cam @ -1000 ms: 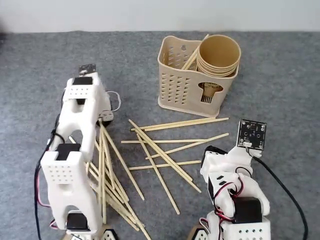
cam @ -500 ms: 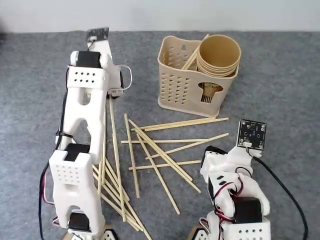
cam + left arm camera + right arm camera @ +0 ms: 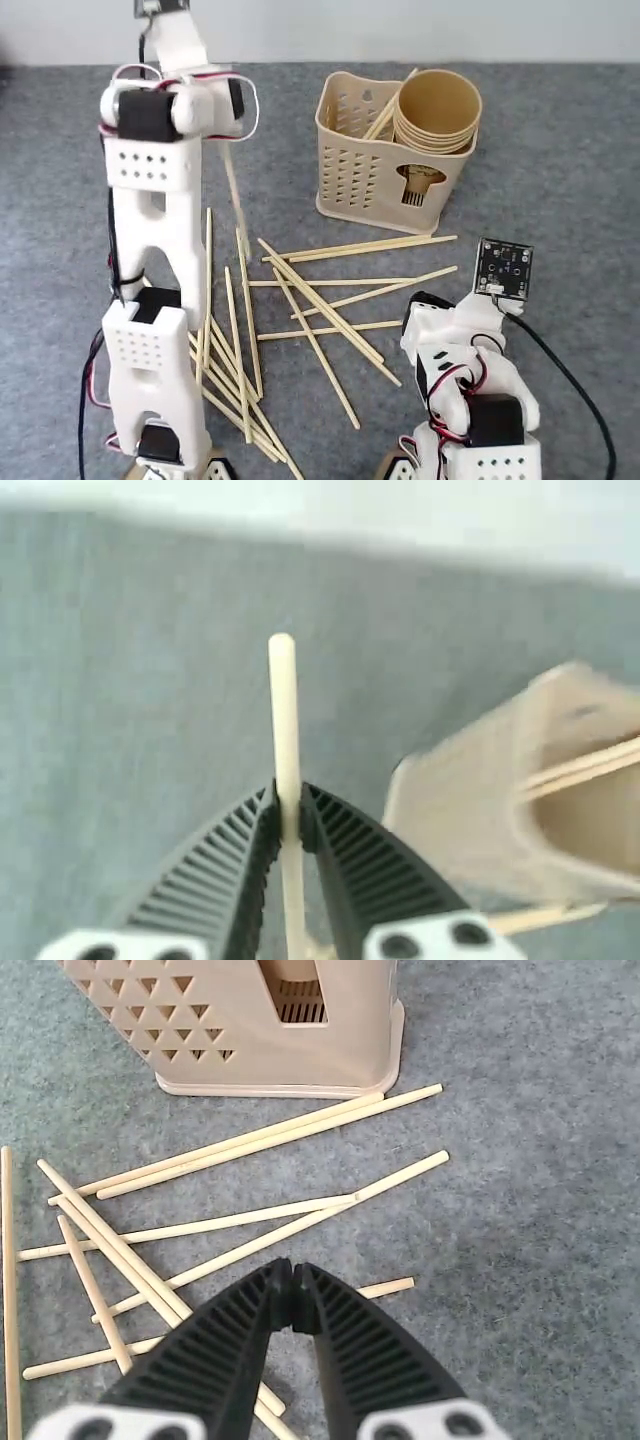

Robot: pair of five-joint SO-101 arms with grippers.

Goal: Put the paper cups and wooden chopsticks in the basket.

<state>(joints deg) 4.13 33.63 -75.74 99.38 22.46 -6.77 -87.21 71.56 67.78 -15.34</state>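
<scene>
My left gripper (image 3: pixel 287 815) is shut on one wooden chopstick (image 3: pixel 283 710), whose tip sticks out past the fingers. In the high view this chopstick (image 3: pixel 236 195) hangs slanted below the raised left arm (image 3: pixel 150 170), left of the beige basket (image 3: pixel 370 175). The basket holds a stack of paper cups (image 3: pixel 437 105) and two chopsticks (image 3: pixel 385 112). Several loose chopsticks (image 3: pixel 330 300) lie crossed on the grey mat in front of it. My right gripper (image 3: pixel 292 1295) is shut on nothing, low over the loose chopsticks (image 3: pixel 240 1220), with the basket (image 3: pixel 250 1040) ahead.
More chopsticks (image 3: pixel 225 360) lie bunched beside the left arm's base. The right arm (image 3: pixel 460 370) sits folded at the near right. The grey mat (image 3: pixel 560 200) is bare right of the basket and ends at a pale wall behind.
The left arm rose and swung toward the far side, lifting one chopstick off the mat. The chopsticks by its base shifted. The right arm stayed still.
</scene>
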